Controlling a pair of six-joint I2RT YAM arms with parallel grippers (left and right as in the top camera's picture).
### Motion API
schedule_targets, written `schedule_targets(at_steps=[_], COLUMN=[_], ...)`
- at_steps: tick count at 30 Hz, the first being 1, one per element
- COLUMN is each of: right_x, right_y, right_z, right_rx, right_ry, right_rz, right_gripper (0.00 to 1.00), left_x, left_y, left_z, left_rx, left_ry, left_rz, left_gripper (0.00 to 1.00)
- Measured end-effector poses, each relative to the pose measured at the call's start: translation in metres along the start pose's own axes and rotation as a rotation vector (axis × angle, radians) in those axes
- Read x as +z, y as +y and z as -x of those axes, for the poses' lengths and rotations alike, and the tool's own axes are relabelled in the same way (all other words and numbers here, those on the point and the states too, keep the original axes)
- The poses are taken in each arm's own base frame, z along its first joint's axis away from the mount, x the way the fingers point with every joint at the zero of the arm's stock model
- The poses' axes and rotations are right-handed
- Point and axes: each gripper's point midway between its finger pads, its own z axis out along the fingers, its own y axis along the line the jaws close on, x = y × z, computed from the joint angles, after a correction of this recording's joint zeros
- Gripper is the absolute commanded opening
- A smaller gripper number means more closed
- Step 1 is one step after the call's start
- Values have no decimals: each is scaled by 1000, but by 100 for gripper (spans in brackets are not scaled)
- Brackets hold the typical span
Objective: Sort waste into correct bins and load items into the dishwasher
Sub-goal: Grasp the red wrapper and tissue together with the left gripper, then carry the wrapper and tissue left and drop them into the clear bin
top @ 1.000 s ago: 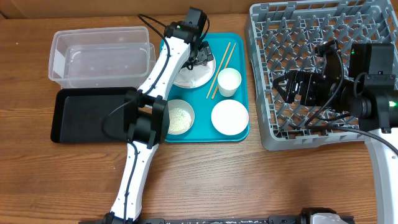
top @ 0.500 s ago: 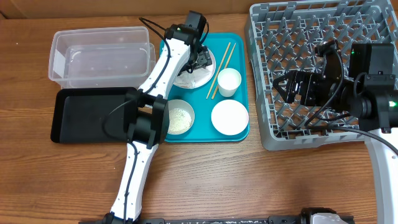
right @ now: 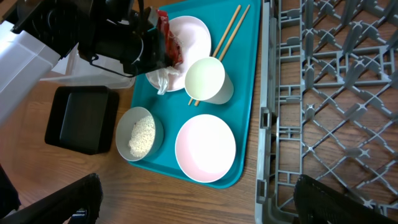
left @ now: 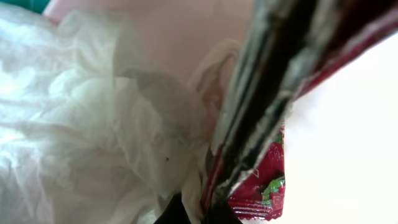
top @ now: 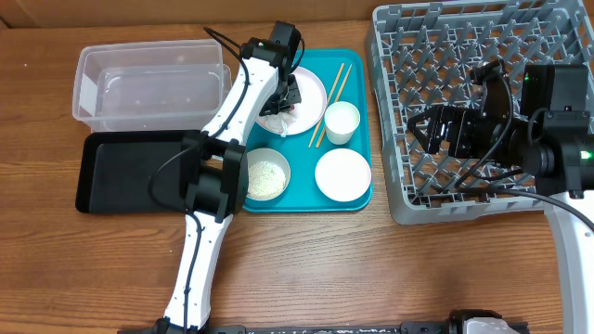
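Clamping the red wrapper (right: 165, 34), the left gripper (top: 290, 96) sits with its jaws pressed together over the near-left part of the round plate (top: 311, 85), which lies at the 12 o'clock end of the teal tray (top: 357, 195). The left wrist view shows the wrapper pinched on edge. Its long axis runs from about 1 o'clock down to 7 o'clock in that frame, with the red printed end at the bottom. The crumpled white napkin (left: 93, 124) bunches against the wrapper at its 9 o'clock side. In the right wrist view it droops below the jaws onto the plate's rim. I cannot tell whether it is caught in the pinch or only lying alongside.

Seen from overhead, both bins lie to the left of the held wrapper. The clear tub (top: 148, 57) is at roughly 9 o'clock, just past the tray's edge, with its long axis running 9 to 3. The black tray (top: 130, 199) is at about 8 o'clock, a little farther off. The left arm is plainly the nearer one, so the likely next move is a lift and a short swing toward 9 o'clock.

The right gripper (top: 429, 130) hangs over the grey dish rack (top: 390, 56) at 3 o'clock, with its fingers spread wide and nothing between them.
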Motion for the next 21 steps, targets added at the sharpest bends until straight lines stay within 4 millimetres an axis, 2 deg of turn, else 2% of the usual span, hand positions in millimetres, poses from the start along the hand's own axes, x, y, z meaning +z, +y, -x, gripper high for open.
schedule_targets(at_steps=[4, 6, 8, 11, 12, 14, 16, 18, 21], right_x=[0, 0, 0, 0, 0, 0, 0, 0, 0], right_y=[0, 0, 0, 0, 0, 0, 0, 0, 1], right_z=[0, 0, 1, 1, 1, 1, 2, 5, 6], right_rx=[0, 0, -2, -2, -2, -2, -5, -10, -13], right_ry=[-1, -1, -3, -3, -3, -3, -9, -20, -24], right_rz=[0, 0, 0, 0, 0, 0, 0, 2, 3], right_gripper=[100, 100, 100, 100, 100, 100, 100, 100, 100], left_x=[-11, -26, -51, -104, -128, -164, -190, -202, -205], left_y=[-7, -13, -17, -12, -6, 9, 30, 51, 84], left_z=[-6, -3, 4, 15, 19, 28, 39, 50, 64], left_rx=[91, 122, 144, 167, 170, 160, 139, 101, 35], left_ry=[42, 43, 23, -35, -71, -135, -183, -217, -233], left_rz=[-41, -65, -92, -132, -149, -172, -182, -181, -161], left_gripper=[4, 4, 4, 4, 4, 4, 4, 4, 4])
